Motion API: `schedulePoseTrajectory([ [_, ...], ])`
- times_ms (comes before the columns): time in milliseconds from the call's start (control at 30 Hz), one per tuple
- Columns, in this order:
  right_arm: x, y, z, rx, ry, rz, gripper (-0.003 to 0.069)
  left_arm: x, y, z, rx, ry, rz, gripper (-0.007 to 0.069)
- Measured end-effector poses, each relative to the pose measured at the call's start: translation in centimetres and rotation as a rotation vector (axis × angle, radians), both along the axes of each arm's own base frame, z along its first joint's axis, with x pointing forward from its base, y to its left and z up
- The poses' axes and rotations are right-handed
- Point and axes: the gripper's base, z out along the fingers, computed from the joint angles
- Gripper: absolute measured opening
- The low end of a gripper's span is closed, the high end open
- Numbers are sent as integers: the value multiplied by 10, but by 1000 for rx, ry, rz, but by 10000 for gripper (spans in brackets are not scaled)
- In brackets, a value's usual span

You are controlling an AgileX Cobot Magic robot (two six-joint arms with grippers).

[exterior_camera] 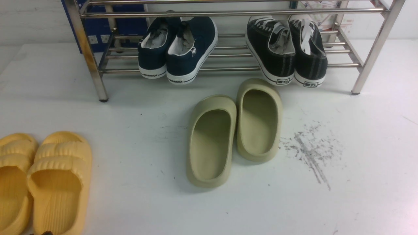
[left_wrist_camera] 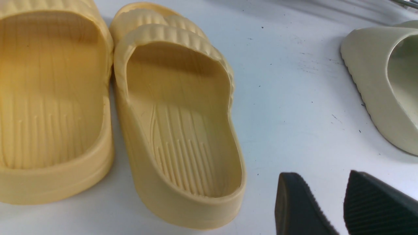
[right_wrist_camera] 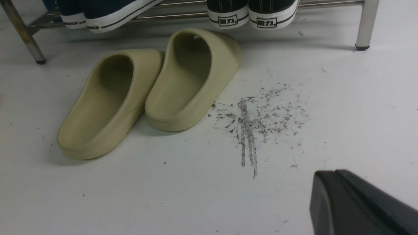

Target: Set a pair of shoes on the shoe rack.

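The pair of shoes, two black canvas sneakers with white laces, rests side by side on the lower bars of the steel shoe rack at its right end, heels overhanging toward me. In the left wrist view my left gripper is open, bare white table showing between its dark ribbed fingers, next to the yellow slippers. In the right wrist view my right gripper is shut, its two pads pressed together with nothing in them, high over the table to the right of a grey scuff mark. Neither gripper appears in the front view.
Navy WARRIOR sneakers sit on the rack's left part. Olive-beige slippers lie on the table in front of the rack. Yellow slippers lie at the near left. A grey scuff mark stains the table at right. A rack leg stands far right.
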Motion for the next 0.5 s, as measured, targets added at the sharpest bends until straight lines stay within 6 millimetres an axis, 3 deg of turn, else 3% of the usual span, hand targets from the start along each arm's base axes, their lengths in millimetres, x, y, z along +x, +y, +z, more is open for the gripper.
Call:
schedulePoseTrajectory([
  [333, 0, 0, 0, -7, 1, -1, 13, 0, 0, 0, 0, 0, 0, 239],
  [500, -2, -7, -2, -130, -21, -44, 16, 0, 0, 0, 0, 0, 0, 239],
])
